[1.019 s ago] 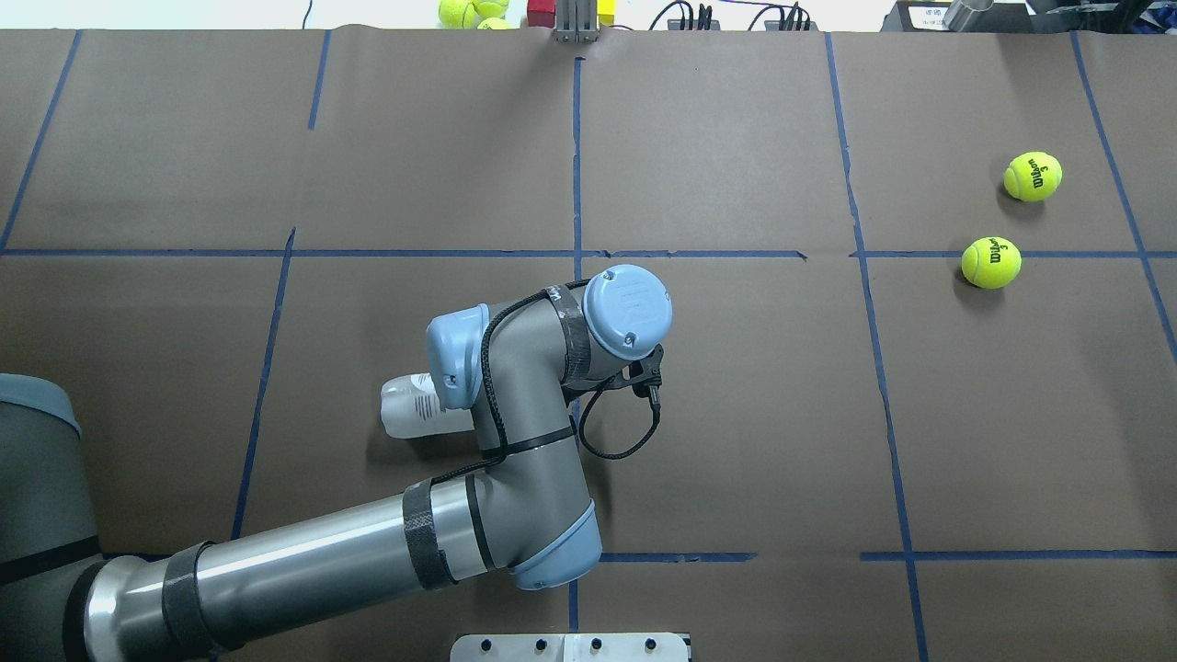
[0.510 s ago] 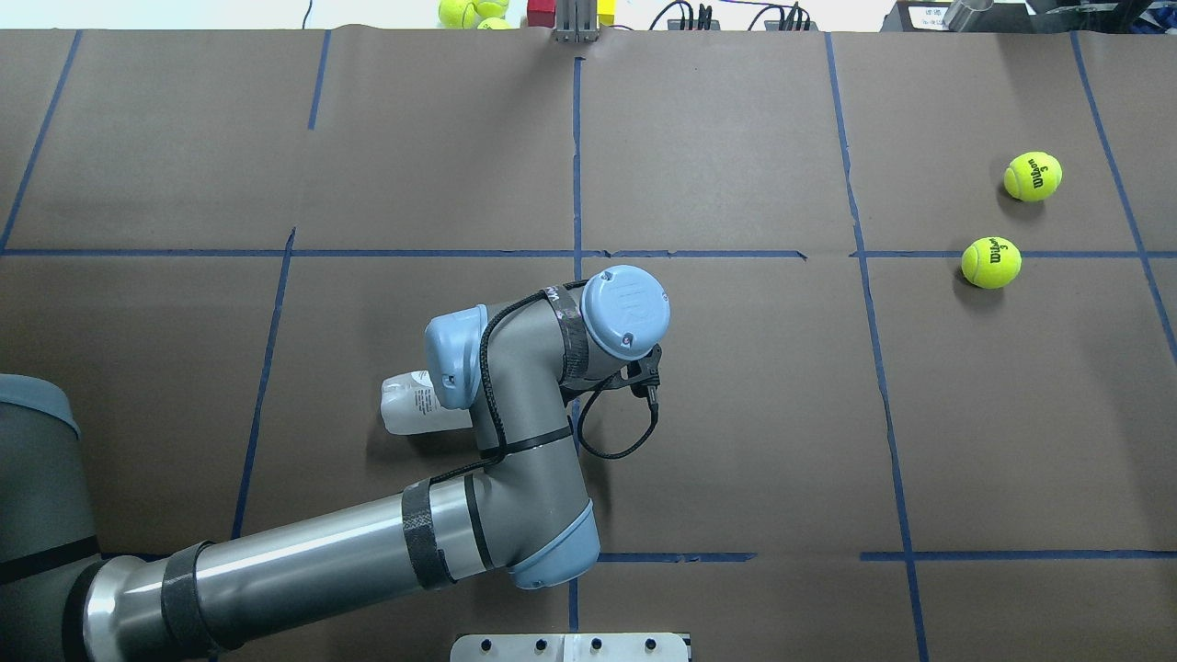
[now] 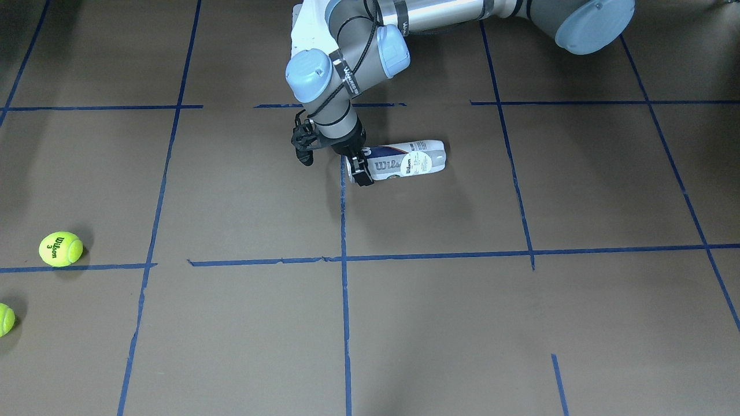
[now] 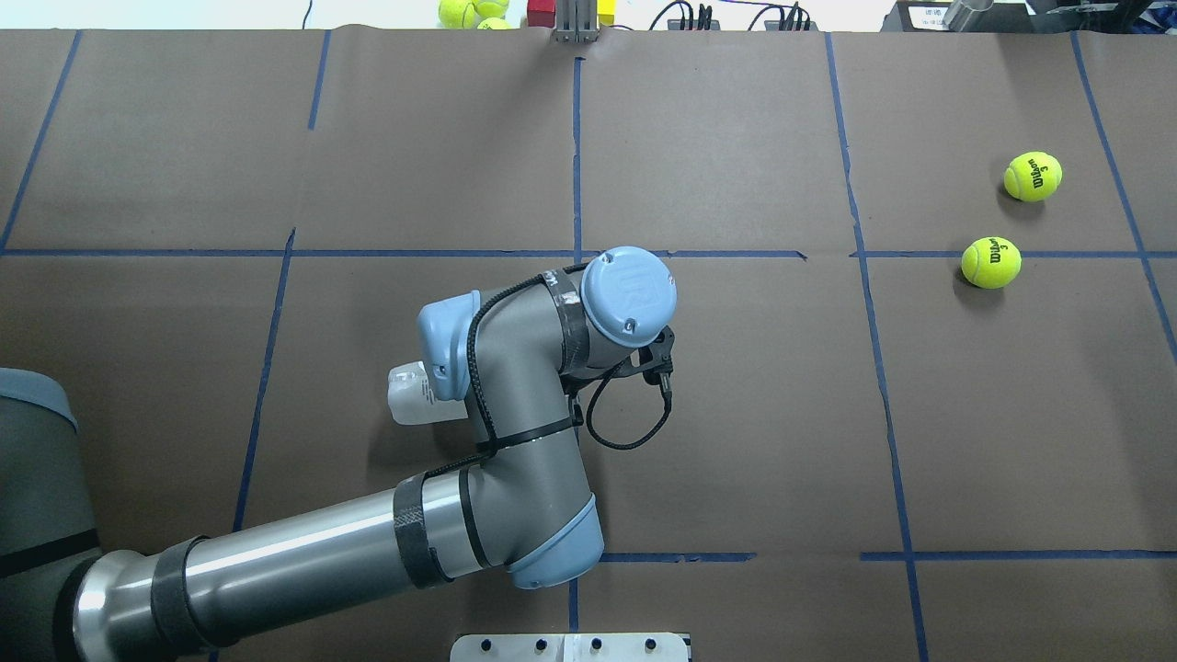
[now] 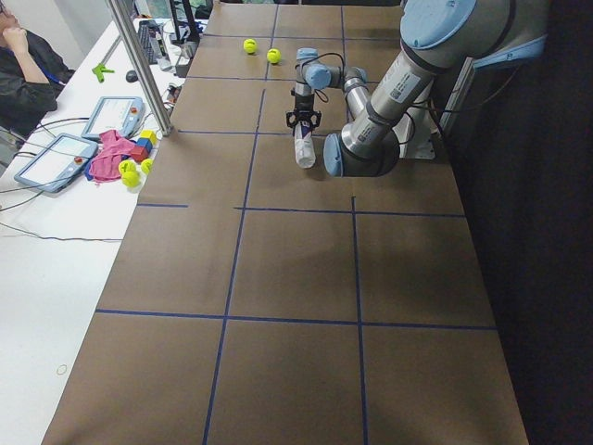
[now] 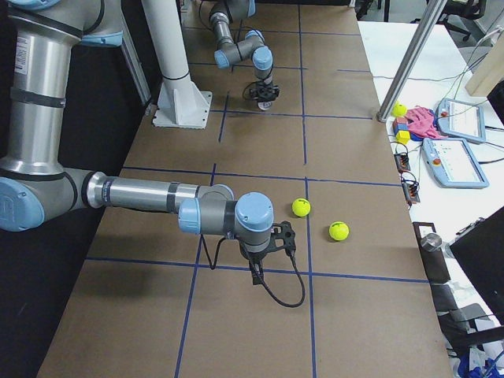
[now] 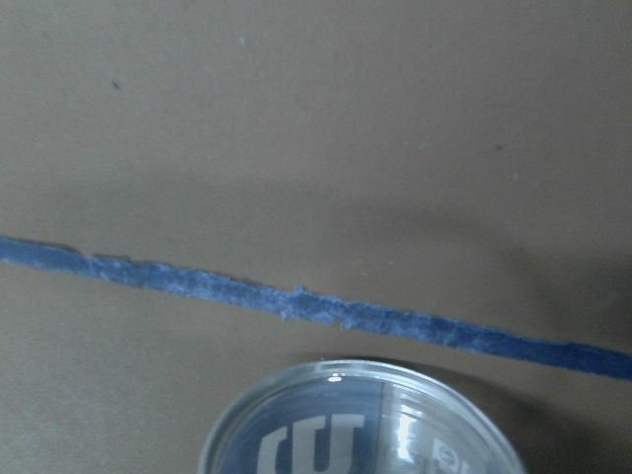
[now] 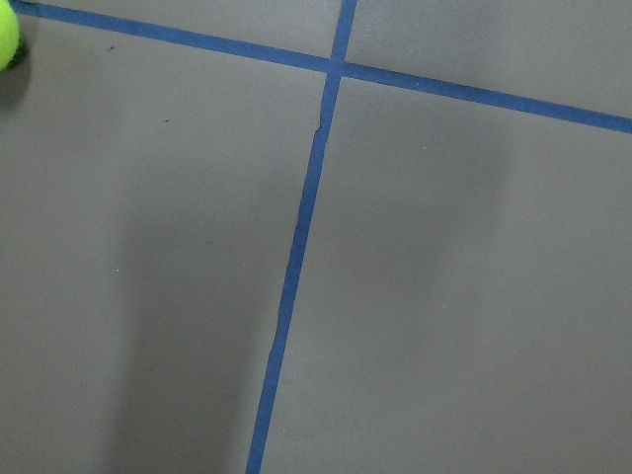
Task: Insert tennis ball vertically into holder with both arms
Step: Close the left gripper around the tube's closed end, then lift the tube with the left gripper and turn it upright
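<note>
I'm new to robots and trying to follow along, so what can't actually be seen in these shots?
- The holder: in the overhead view the left arm covers most of it.
- The right gripper: it shows only in the right side view, where it can't be made out whether it is open or shut.
- One tennis ball: it is cut off by the front view's left edge.

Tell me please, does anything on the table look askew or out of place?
Yes. The can is on its side near the table's middle, not upright as the task needs, with the left gripper at its end. The balls sit far off on the robot's right.
</note>
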